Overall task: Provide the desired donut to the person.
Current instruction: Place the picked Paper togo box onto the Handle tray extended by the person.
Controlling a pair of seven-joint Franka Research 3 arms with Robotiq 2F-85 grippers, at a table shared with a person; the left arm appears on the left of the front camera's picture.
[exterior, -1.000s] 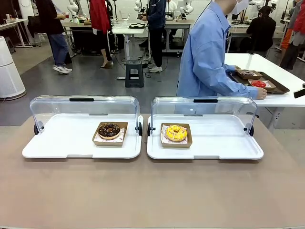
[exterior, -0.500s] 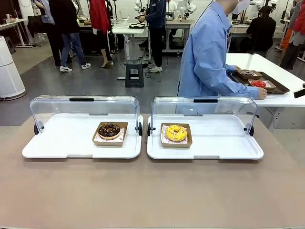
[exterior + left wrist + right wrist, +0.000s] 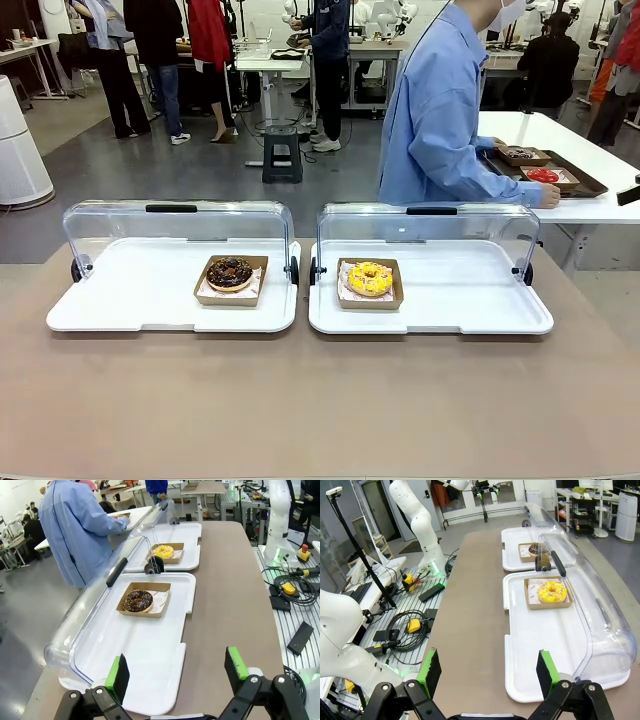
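We see two white trays side by side on the brown table (image 3: 320, 400), each with its clear domed lid swung back toward the far side. The left tray (image 3: 130, 310) carries a chocolate donut (image 3: 229, 272) in a shallow brown cardboard box (image 3: 212, 296), near its right end. The right tray (image 3: 470, 310) carries a yellow donut (image 3: 369, 277) in a like box (image 3: 341, 298), near its left end. In our wrist views the left gripper (image 3: 176, 672) hangs above the near end of the chocolate donut's tray with its green-padded fingers spread wide and nothing between them; the right gripper (image 3: 487, 672) hangs above the table edge beside the other tray, likewise spread wide and holding nothing. The person (image 3: 435, 120) in the light blue shirt stands beyond the right tray, turned sideways from us, one hand (image 3: 548, 196) resting on a neighbouring white table beside a dark tray (image 3: 590, 186) of more boxed food. Behind are a grey floor, workbenches and several bystanders.
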